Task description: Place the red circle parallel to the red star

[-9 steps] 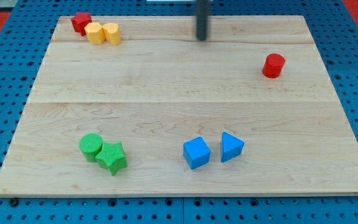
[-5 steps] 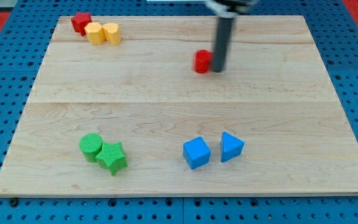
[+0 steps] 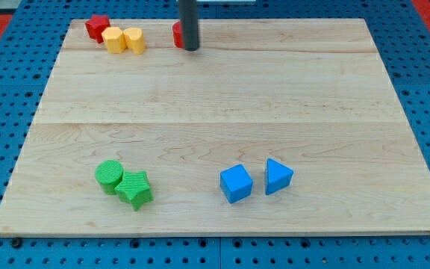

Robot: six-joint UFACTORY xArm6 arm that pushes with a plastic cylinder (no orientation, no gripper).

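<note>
The red circle sits near the view's top edge, left of centre, mostly hidden behind my rod. My tip rests on the board right against the circle's right side. The red star lies at the view's top left corner, about level with the circle and well to its left.
Two yellow blocks sit side by side just right of the red star. A green cylinder and a green star touch at the bottom left. A blue cube and a blue triangle lie at the bottom centre.
The red circle has been pushed from the right side across to the top left of centre. My tip followed it leftward and upward, staying on its right side.
</note>
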